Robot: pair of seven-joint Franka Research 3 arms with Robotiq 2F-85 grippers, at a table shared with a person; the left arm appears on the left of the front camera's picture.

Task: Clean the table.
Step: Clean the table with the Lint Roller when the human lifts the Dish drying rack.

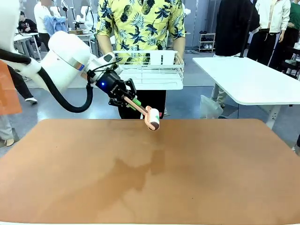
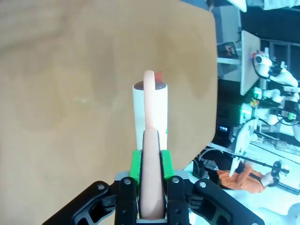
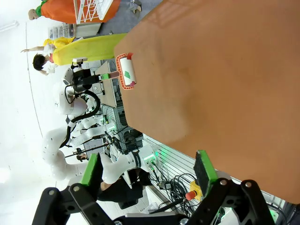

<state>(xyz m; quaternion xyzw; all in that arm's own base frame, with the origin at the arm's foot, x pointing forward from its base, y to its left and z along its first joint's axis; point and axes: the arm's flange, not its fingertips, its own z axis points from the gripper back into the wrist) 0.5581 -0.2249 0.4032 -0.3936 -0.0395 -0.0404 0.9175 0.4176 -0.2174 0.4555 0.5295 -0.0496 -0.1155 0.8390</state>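
Observation:
The reddish-brown table point(image 1: 197, 178) spreads across the front view with a bare top. My left gripper point(image 1: 127, 96) is shut on the pink handle of a lint roller point(image 1: 153, 119), whose white roll hangs at the table's far edge; contact with the top is unclear. In the left wrist view the green pads point(image 2: 136, 165) clamp the handle, and the lint roller point(image 2: 150, 105) points out over the table point(image 2: 65, 70). My right gripper point(image 3: 146, 168) stands open beside the table point(image 3: 225, 70), with the lint roller point(image 3: 126, 70) far off.
A person in a yellow patterned shirt point(image 1: 140, 23) stands at the far side, holding a white wire basket point(image 1: 154, 70) just behind the roller. A smaller white-topped table point(image 1: 253, 79) stands at the back right.

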